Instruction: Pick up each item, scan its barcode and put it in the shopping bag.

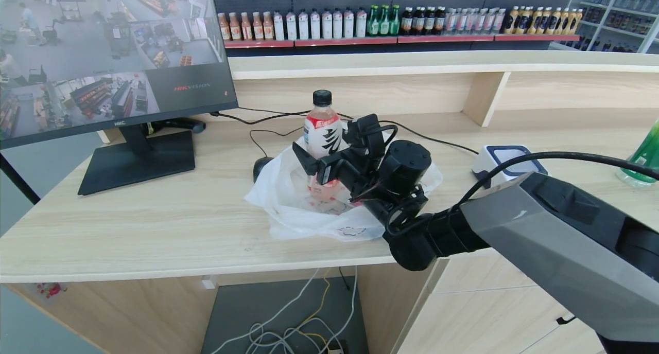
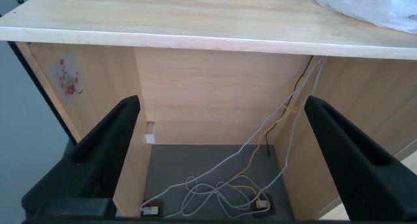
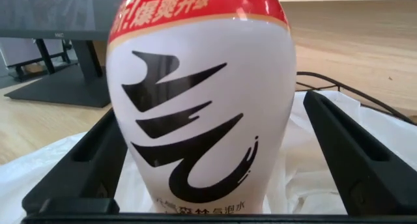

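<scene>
Since the white-and-red bottle (image 1: 322, 133) stands upright inside the shopping bag (image 1: 288, 210) on the bench (image 1: 154, 225), I judge that item as good as bagged; whether its barcode was read I cannot tell from here; my right pincer (image 1: 329, 145) straddles it with the jaws apart, a sliver of gap showing on each side in the right wrist view, so it grips nothing; my left pincer (image 2: 223, 101) hangs wide open and empty in front of the bench edge. What looks left to me: a green bottle (image 1: 643, 156) at the far right of the bench, beyond the scanner (image 1: 507, 161), not yet picked up. My count: one bottle in the bag; one green bottle outside it; one bag; one scanner; two pincers.
</scene>
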You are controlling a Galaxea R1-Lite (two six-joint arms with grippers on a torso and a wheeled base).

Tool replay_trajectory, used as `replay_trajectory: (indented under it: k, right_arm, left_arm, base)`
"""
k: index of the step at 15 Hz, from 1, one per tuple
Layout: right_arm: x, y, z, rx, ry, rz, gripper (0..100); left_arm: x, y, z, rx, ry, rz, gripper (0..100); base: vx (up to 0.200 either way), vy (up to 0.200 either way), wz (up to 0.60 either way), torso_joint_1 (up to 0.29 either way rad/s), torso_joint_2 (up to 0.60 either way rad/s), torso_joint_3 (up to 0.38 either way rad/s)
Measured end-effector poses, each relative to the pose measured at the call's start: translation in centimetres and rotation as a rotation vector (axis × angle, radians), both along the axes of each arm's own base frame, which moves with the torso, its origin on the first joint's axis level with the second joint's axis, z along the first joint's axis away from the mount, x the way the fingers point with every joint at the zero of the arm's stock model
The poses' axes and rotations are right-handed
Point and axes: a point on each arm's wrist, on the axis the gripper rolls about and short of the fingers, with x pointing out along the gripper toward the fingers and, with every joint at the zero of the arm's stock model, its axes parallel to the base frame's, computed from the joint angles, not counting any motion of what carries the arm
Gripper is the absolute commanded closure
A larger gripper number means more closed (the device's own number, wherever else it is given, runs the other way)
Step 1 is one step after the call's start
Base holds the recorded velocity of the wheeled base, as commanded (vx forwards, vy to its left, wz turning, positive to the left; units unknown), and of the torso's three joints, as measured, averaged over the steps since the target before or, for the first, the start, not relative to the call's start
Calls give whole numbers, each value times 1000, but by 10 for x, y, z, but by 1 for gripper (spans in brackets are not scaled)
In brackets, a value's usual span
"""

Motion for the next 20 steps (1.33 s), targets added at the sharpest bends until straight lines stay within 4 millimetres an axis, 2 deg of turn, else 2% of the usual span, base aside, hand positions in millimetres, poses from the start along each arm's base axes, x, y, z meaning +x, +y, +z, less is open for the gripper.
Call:
replay_trajectory:
  k: [5,10,13,15,20]
  right_arm:
    - [-19,-9,0,1,0,15,0]
    - [-62,-32,3,3,25,50,0]
    - [-96,-53,2,-24,27,96,0]
    - [-126,-73,3,-55,54,110,0]
    - [-207,-129,20,-90,40,144,0]
  left_arm:
    - [0,0,0,1,0,0,0]
    - [0,0,0,0,0,0,0]
    - [0,0,0,0,0,0,0]
    - [0,0,0,0,0,0,0]
    - [0,0,0,0,0,0,0]
  base:
    - [0,0,0,0,0,0]
    - [0,0,0,0,0,0]
    - [0,0,0,0,0,0]
    - [0,0,0,0,0,0]
    - [0,0,0,0,0,0]
